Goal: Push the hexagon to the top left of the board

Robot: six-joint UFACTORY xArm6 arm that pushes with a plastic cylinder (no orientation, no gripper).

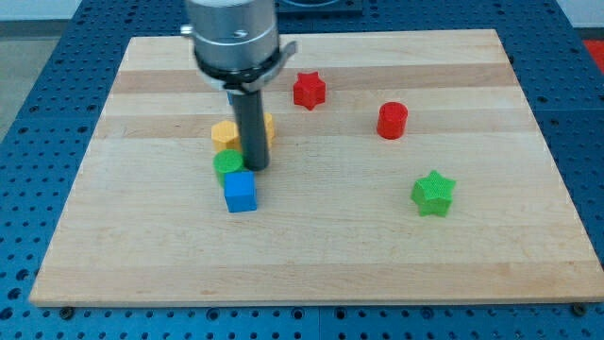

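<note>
A yellow hexagon (pixel 225 133) lies left of centre on the wooden board (pixel 311 236). A second yellow block (pixel 269 127) shows just right of the rod, mostly hidden by it. My tip (pixel 256 168) stands just right of a green round block (pixel 227 163) and just above a blue cube (pixel 240 191). The tip is below and right of the yellow hexagon. The green block touches the hexagon's lower edge and the blue cube sits right under the green one.
A red star (pixel 309 90) lies near the view's top centre. A red cylinder (pixel 392 121) is to the right of it. A green star (pixel 433 193) sits at the right. The arm's grey body (pixel 233 38) hangs over the board's top left part.
</note>
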